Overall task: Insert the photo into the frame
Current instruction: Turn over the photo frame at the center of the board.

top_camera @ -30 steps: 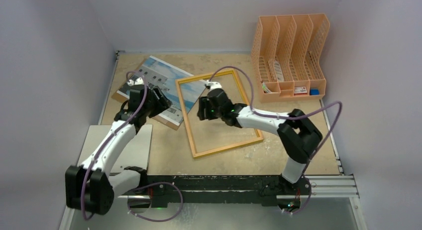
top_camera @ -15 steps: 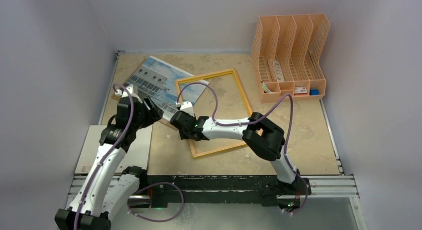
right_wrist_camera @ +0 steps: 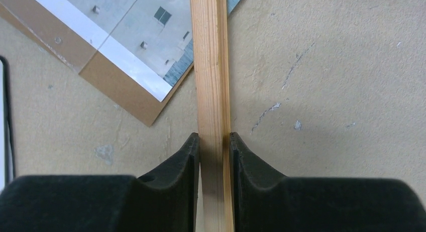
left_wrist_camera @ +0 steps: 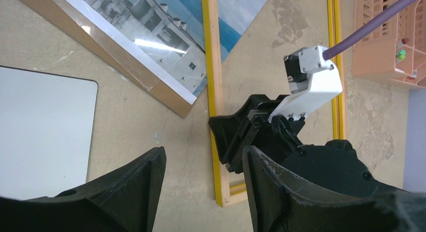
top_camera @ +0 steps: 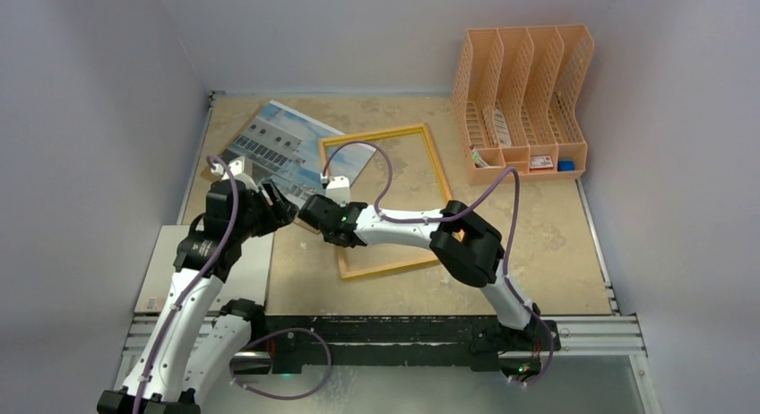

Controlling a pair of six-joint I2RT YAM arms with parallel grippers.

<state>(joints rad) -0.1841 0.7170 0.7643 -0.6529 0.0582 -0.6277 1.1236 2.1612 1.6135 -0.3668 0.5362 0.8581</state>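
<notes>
- Frame (right_wrist_camera: 212, 66) grasping was the step: the right gripper (right_wrist_camera: 214, 139) seemingly pinched its left rail.
- Nearby, the left gripper (left_wrist_camera: 203, 164) hovered wide, empty.
- At far left on the tabletop (top_camera: 538, 244) lay the photo (top_camera: 278, 145), partly under the frame.
- Next move likely called for aligning them.

From high at 6 o'clock we look down on the whole table (top_camera: 556, 244), far off. Both wrist views look steeply down, facing about 12 o'clock: the left one near, the right one very close. All three share the left rail of the frame (right_wrist_camera: 211, 66) and a corner of the photo (top_camera: 278, 141).
</notes>
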